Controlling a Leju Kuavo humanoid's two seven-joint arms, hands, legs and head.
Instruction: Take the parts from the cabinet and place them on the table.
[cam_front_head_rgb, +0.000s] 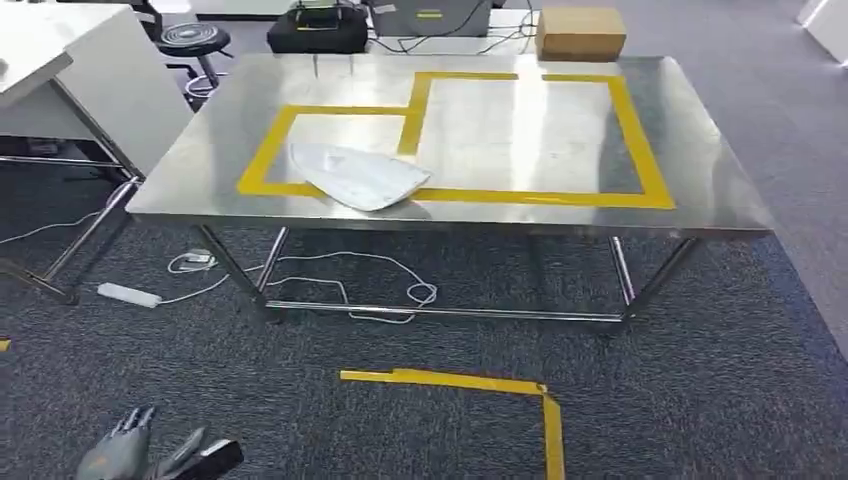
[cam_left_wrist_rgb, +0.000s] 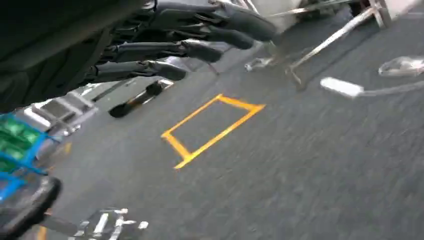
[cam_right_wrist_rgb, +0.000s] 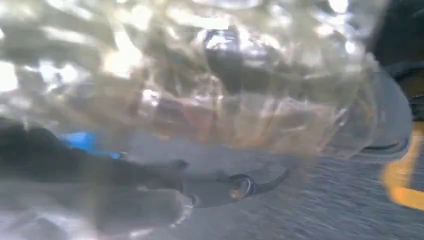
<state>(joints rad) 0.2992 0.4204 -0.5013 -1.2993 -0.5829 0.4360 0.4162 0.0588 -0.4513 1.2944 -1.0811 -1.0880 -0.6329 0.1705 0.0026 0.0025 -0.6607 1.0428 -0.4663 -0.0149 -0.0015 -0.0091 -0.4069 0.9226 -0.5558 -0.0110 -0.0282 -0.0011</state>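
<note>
Steel is what the head view looks down on: a table (cam_front_head_rgb: 690, 170) marked with yellow tape (cam_front_head_rgb: 632, 130), and one bagged part (cam_front_head_rgb: 357, 176) already lying on the near left of it, across the tape line. Beyond the far edge sit a cardboard box (cam_front_head_rgb: 580, 33) and a black case (cam_front_head_rgb: 318, 30); a stool (cam_front_head_rgb: 196, 42) stands far left, cables (cam_front_head_rgb: 330, 270) trail on the grey carpet under the table, and a tape corner (cam_front_head_rgb: 500, 385) marks the floor nearer. The left hand (cam_front_head_rgb: 125, 455) hangs low at near left. From the left wrist, that hand's fingers (cam_left_wrist_rgb: 200, 49) lie apart and hold nothing, above carpet with a taped square (cam_left_wrist_rgb: 210, 127) and a power strip (cam_left_wrist_rgb: 342, 86). From the right wrist, a crinkled clear bag (cam_right_wrist_rgb: 210, 85) fills the close view, and the right hand (cam_right_wrist_rgb: 100, 200) appears to grip it, though blur hides the fingers. I judge this the carry step: next, close on the table and lift the bag over its near edge.
</note>
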